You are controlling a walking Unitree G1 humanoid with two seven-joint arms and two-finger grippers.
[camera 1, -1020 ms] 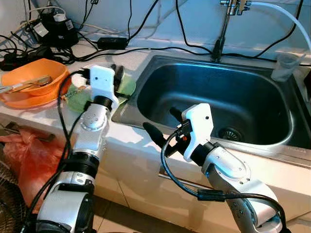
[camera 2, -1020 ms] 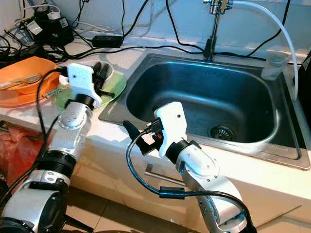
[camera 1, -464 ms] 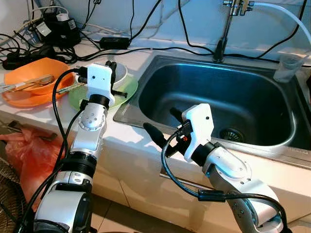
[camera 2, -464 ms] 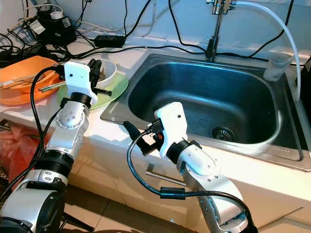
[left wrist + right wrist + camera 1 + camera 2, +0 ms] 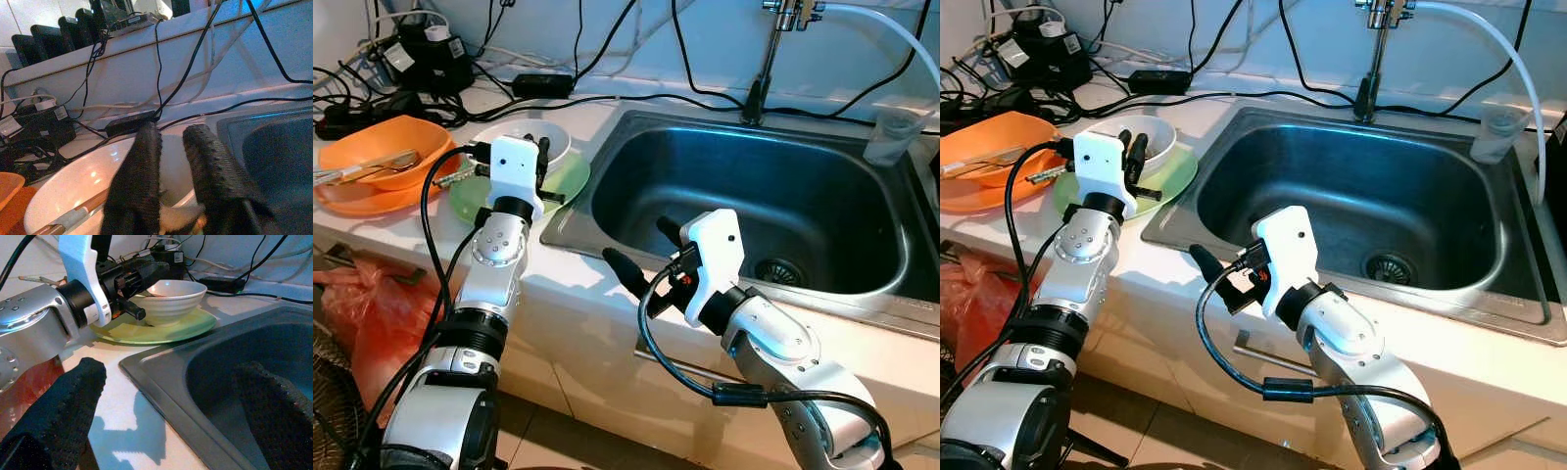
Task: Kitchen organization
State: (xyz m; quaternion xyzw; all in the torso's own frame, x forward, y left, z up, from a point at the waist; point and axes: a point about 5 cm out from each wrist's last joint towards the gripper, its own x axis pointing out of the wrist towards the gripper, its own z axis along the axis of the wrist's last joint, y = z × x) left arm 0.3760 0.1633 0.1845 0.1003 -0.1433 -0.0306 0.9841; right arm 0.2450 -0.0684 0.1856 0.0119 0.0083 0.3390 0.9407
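Note:
A white bowl sits on a green plate on the counter, just left of the sink. A chopstick lies in the bowl and sticks out to the left. My left gripper is at the bowl's near rim, with the fingers drawn close together, both over the inside of the bowl. My right gripper hovers open and holds nothing, above the counter's front edge at the sink's near left corner. In the right wrist view the bowl and plate lie ahead.
The steel sink stands under a faucet, with a clear cup at its far right. An orange bowl with utensils is at the far left. Cables and adapters crowd the back. A red bag hangs below.
My left gripper has barely moved. The right arm has stayed where it was. The bowl has shifted a little on the plate.

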